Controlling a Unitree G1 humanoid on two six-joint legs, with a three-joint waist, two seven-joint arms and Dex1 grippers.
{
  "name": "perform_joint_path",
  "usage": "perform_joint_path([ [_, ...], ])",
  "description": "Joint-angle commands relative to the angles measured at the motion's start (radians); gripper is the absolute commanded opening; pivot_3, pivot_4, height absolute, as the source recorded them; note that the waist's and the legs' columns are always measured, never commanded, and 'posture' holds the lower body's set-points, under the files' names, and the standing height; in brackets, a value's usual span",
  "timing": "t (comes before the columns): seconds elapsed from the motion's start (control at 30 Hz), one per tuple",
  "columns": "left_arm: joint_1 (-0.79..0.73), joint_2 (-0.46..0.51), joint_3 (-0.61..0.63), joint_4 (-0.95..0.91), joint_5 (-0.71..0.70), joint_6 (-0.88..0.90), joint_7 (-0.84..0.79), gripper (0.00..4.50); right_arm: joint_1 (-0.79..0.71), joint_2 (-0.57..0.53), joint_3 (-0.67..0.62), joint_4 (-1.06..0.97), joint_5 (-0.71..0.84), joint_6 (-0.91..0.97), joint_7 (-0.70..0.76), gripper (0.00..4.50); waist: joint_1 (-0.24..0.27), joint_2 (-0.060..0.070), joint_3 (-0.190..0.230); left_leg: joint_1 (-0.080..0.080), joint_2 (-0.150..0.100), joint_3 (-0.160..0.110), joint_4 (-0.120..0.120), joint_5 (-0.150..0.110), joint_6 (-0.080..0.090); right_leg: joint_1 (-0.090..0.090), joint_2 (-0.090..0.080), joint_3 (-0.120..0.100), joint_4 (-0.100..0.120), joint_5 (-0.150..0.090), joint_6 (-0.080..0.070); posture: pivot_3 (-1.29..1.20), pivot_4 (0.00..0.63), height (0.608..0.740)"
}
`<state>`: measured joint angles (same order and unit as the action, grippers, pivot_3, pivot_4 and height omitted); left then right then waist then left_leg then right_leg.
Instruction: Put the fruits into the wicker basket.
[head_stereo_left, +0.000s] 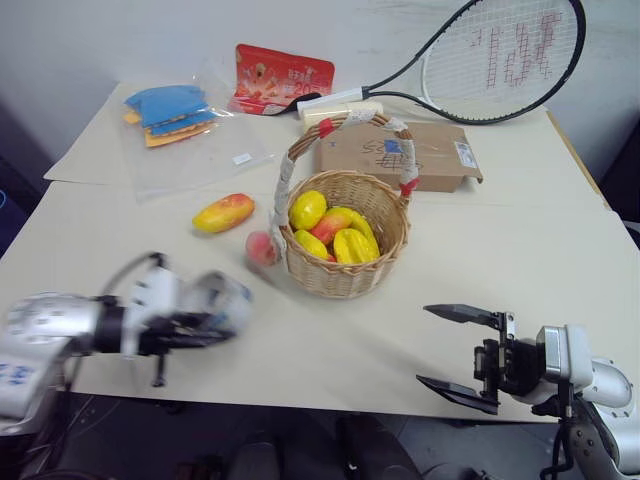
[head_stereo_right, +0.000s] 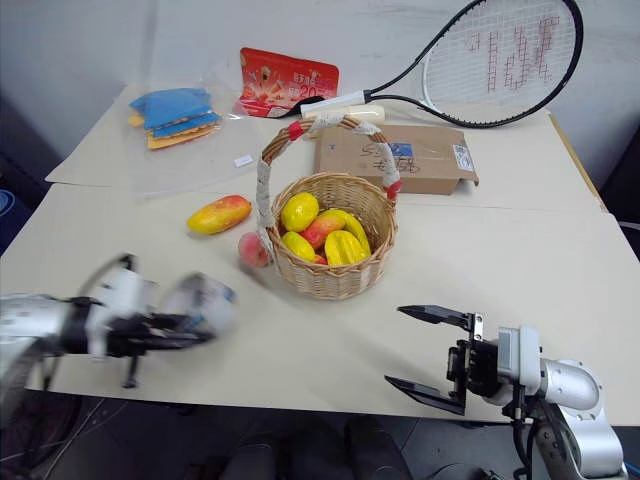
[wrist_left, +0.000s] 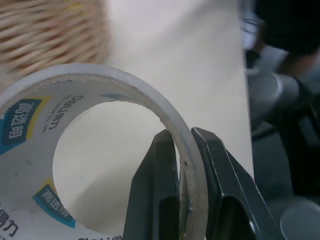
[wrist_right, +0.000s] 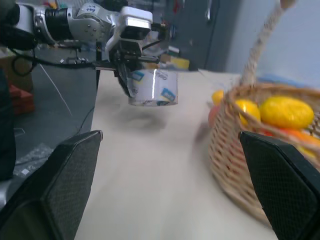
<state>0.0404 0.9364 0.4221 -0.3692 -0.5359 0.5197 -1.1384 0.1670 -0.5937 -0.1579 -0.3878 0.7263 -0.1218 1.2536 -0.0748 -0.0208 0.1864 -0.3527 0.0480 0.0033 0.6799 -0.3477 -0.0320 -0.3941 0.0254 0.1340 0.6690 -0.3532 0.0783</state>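
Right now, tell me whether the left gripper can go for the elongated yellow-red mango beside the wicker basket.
Probably not yet: the left gripper is shut on a white tape roll, though the mango lies unobstructed.

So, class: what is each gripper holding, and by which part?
Left gripper pinches a tape roll by its wall, one finger inside the ring, one outside. Right gripper is open, holding nothing.

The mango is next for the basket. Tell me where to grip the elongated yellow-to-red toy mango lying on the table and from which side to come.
Grip the elongated yellow-to-red toy mango across its narrow middle, coming down from above. It lies flat on the cream table, clear of the round tan wicker basket, with its long axis running roughly left to right, so fingers closing front to back probably span the slimmer width.
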Motion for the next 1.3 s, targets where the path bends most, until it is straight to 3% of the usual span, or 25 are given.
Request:
perform_joint_path([
  [0.03,0.035,-0.051,0.234,0.133,-0.005,0.056,0.171,0.18,-0.056,0.028,0.019,-0.069,0.029,0.038,-0.072,4.50,0.000,0.000,0.000,0.000,0.000,-0.001,0.000,0.000,0.000,0.000,0.000,-0.001,0.000,0.000,0.000,0.00,0.150,0.740],
  [0.23,0.079,-0.060,0.325,0.412,0.100,-0.023,0.293,0.18,-0.147,0.057,0.053,-0.023,-0.002,0.055,-0.086,4.50,0.001,-0.002,-0.001,-0.002,0.000,-0.002,-0.001,-0.001,-0.002,-0.001,-0.001,-0.004,-0.003,0.000,0.000,0.00,0.150,0.740],
  [0.47,0.006,-0.029,0.281,0.666,0.129,-0.134,0.288,0.18,-0.215,0.093,0.067,0.026,-0.065,0.060,-0.154,4.50,0.023,-0.004,-0.002,-0.002,-0.004,-0.004,-0.002,-0.001,-0.003,-0.002,-0.016,-0.029,-0.004,0.000,-0.001,0.00,0.150,0.740],
  [0.53,-0.012,-0.020,0.289,0.686,0.125,-0.151,0.298,0.91,-0.226,0.094,0.063,0.026,-0.076,0.069,-0.179,4.50,0.023,-0.004,-0.002,-0.002,-0.005,-0.004,-0.002,-0.001,-0.003,-0.002,-0.020,-0.036,-0.004,0.000,-0.001,0.00,0.150,0.740],
  [0.67,0.003,0.014,0.331,0.637,0.069,-0.116,0.233,1.98,-0.248,0.075,0.047,-0.004,-0.080,0.114,-0.235,4.50,0.021,-0.004,-0.002,-0.002,-0.005,-0.004,-0.003,-0.001,-0.003,-0.003,-0.024,-0.045,-0.004,0.000,-0.001,0.00,0.150,0.740],
  [0.83,-0.003,0.121,0.366,0.589,0.056,-0.132,0.151,3.52,-0.253,0.042,0.016,-0.039,-0.077,0.158,-0.290,4.50,0.020,-0.005,-0.002,-0.002,-0.007,-0.003,-0.008,-0.001,-0.003,-0.005,-0.029,-0.049,-0.004,-0.001,-0.003,0.00,0.150,0.740],
  [0.9,-0.021,0.159,0.350,0.583,0.049,-0.134,0.109,3.52,-0.256,0.033,0.007,-0.047,-0.071,0.173,-0.302,4.50,0.020,-0.004,-0.002,-0.001,-0.011,-0.003,-0.014,0.002,-0.001,-0.006,-0.033,-0.049,-0.005,-0.001,-0.003,0.00,0.150,0.740],
  [1.07,-0.239,0.204,0.169,0.595,0.039,-0.122,0.048,3.52,-0.278,0.025,-0.006,-0.056,-0.064,0.207,-0.330,4.50,0.025,-0.004,-0.002,-0.001,-0.015,-0.004,-0.014,0.003,0.001,-0.005,-0.035,-0.049,-0.005,-0.001,-0.002,0.00,0.150,0.740],
  [1.2,-0.660,0.053,-0.159,0.844,0.218,-0.236,0.058,4.38,-0.351,0.070,-0.007,-0.065,-0.068,0.249,-0.450,4.50,0.048,-0.004,-0.002,-0.002,-0.018,-0.005,-0.013,0.004,0.002,-0.006,-0.037,-0.050,-0.004,0.000,-0.002,0.00,0.150,0.740],
  [1.3,-0.900,-0.076,-0.303,1.119,0.346,-0.345,0.069,4.47,-0.378,0.090,-0.008,-0.099,-0.075,0.282,-0.526,4.50,0.051,-0.005,-0.003,-0.003,-0.021,-0.005,-0.011,0.006,0.003,-0.006,-0.037,-0.052,-0.002,0.000,0.000,0.00,0.150,0.740],
])
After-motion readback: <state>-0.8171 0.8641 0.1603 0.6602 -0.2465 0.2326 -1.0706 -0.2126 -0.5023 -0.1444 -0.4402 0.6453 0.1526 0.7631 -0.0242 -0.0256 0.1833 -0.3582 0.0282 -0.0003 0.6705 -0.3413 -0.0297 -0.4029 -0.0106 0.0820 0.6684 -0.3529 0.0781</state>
